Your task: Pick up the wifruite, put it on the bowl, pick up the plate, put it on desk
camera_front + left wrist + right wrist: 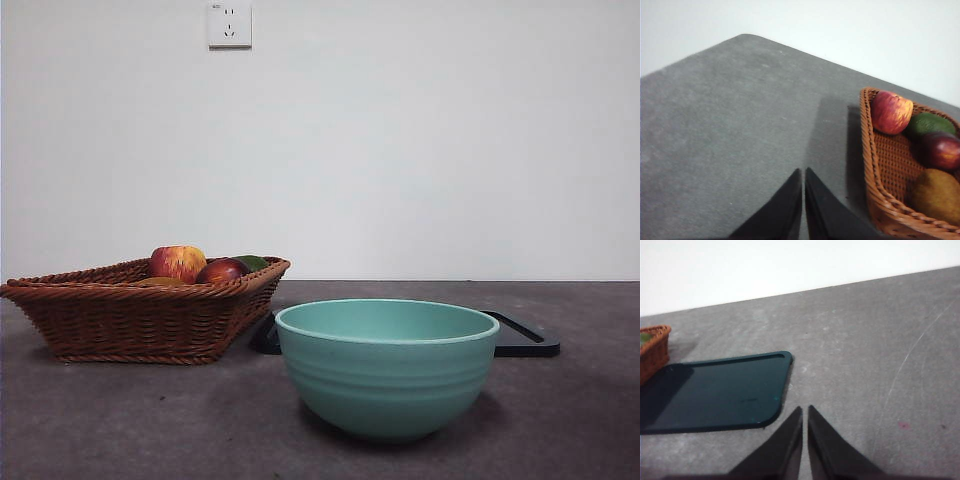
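The teal-green bowl [387,366] stands empty on the desk [120,420] at the front, right of centre. A brown wicker basket [140,318] at the left holds a red-yellow apple [178,262], a dark red fruit [221,271], a green fruit [251,262] and a brown-olive fruit [935,195]. My left gripper [803,172] is shut and empty over bare desk [730,125] beside the basket [875,190]. My right gripper [805,410] is shut and empty just off the corner of a flat black tray [720,392]. Neither gripper shows in the front view.
The flat black tray [525,340] lies behind the bowl, between it and the basket. A white wall with a socket [229,24] stands behind the desk. The basket's corner [652,352] shows past the tray in the right wrist view.
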`<control>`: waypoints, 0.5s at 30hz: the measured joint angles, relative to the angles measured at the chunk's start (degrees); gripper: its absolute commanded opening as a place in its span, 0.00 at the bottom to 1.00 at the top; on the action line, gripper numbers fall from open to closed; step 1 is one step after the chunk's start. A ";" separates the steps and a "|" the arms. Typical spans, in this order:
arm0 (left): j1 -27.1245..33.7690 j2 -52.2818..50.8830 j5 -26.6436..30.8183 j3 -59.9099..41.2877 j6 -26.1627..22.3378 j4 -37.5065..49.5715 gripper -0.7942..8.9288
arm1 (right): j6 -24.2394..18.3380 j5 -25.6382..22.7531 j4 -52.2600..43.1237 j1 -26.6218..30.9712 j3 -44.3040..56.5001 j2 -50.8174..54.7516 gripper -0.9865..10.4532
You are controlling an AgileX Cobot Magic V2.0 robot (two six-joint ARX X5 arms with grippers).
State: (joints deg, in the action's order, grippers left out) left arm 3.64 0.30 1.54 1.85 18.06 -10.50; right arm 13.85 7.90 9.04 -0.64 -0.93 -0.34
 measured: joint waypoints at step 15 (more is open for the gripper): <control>0.00 0.98 -5.27 9.97 4.13 -8.07 0.09 | 4.50 0.98 1.46 0.00 -9.64 -0.09 0.09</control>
State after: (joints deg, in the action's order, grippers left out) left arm 3.64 1.28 -3.73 11.81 22.20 -18.57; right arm 18.35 8.88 10.50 -0.64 -10.57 -0.43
